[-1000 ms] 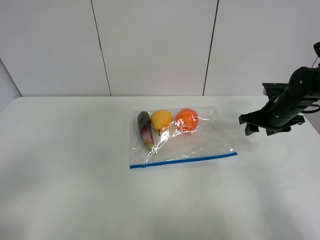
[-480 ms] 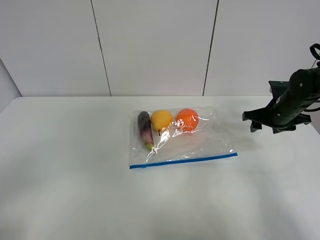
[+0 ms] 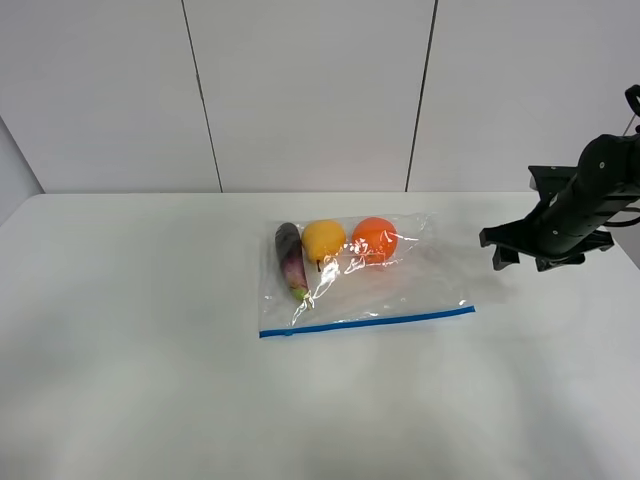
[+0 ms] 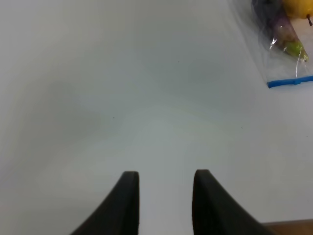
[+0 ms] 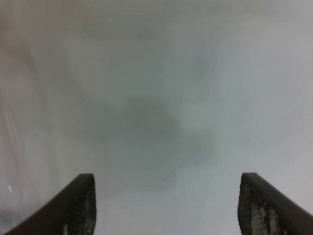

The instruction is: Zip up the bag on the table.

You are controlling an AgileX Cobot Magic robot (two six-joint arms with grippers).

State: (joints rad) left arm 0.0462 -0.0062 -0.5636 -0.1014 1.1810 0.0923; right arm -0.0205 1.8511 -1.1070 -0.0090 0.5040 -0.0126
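We're seeing the bag (image 3: 362, 275) lying flat near the middle of the table (image 3: 150, 350), slightly right of centre in the high view. Its blue zipper strip (image 3: 367, 321) is running along the near edge, tilted a little, right end farther back. Inside, along the far edge, three items are sitting in a row: eggplant (image 3: 290, 259) on the left, yellow fruit (image 3: 323, 241) in the middle, orange (image 3: 374, 239) on the right. Fruit and orange are just beside each other; the eggplant is lying lengthwise, stem end pointing toward the strip. We can't tell whether the zip is sealed.

Nothing is lying on the bag or across the strip. The table around it is plain white; behind it the wall panels (image 3: 310, 95) are standing with two dark seams.

Right gripper (image 3: 520, 248) is hovering above the table well to the right of the bag, not touching it. Its wrist view is blurry, but its fingers (image 5: 73, 208) are standing wide apart with nothing between them.

Left gripper (image 4: 164, 196) is not showing in the high view. In its wrist view its fingers (image 4: 128, 200) are parted over bare table, holding nothing; the bag's left corner with the strip end is showing well apart from it.
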